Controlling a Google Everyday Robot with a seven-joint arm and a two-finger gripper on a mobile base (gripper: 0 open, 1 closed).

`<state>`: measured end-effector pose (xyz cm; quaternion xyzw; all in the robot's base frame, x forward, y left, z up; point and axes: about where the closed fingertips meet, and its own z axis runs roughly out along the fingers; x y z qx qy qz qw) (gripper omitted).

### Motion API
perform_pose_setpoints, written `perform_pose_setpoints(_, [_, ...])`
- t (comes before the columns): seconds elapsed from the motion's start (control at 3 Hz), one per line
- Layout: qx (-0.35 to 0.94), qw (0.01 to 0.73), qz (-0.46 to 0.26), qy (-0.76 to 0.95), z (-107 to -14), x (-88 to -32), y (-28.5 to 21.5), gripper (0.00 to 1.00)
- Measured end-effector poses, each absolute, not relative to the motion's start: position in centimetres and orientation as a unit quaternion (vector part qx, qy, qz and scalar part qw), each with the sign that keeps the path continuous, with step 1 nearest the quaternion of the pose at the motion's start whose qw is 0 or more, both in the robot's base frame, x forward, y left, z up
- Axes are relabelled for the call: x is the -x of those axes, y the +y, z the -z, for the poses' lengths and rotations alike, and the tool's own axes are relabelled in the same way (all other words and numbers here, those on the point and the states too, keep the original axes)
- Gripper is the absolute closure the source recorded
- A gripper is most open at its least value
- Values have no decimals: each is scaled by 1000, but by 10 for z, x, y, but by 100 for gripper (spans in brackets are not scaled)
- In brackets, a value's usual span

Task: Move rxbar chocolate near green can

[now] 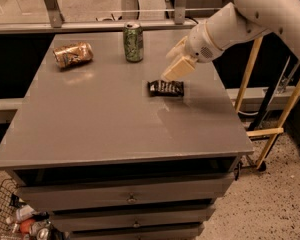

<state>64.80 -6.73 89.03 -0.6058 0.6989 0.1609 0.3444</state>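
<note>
While the glossy black rectangular rxbar chocolate [165,88] lies flat, apart from the slim green can [133,42], the beige gripper [177,68] just above it, spread wide, should straddle its narrow width squarely.
</note>
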Motion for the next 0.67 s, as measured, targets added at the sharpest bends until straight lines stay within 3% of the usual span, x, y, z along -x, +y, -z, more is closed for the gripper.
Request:
perform_pose_setpoints(0.33, [607, 342, -161, 699, -888, -648, -66, 0])
perform_pose_setpoints(0.67, [608, 327, -162, 705, -876, -648, -67, 0])
